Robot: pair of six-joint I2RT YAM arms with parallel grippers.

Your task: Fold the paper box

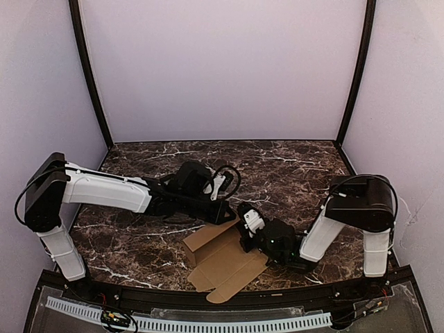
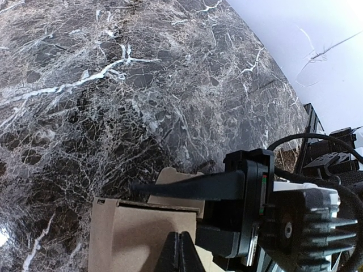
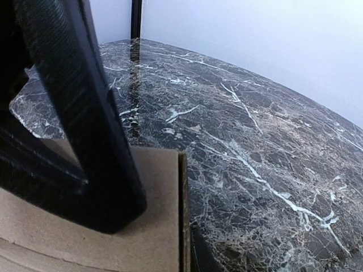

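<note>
The dark marble table fills the middle of the overhead view, with pale walls around it. The left arm reaches in from the left edge of the frame and the right arm from the right. The two meet just above the centre of the lower half.

The paper box lies there as a partly opened tan cardboard sheet, in the lower middle of the frame close to the table's near edge. One panel is raised at its upper left and flat flaps spread toward the lower right.

The left pincer is closed tight, with nothing visible between its fingers, and its tip is over the box's upper panel. The right pincer sits at the box's upper right edge. One broad black finger rests against the cardboard. Whether the pincer actually grips a flap I cannot tell.

The box looks very light and thin. It should be stiff across each panel but ready to bend along its scored creases. It will likely slide on the polished stone if pushed sideways, and a hard pinch could dent it. The best hold is probably a flap's free edge, near a crease, while the other pincer pins the neighbouring panel flat.
</note>
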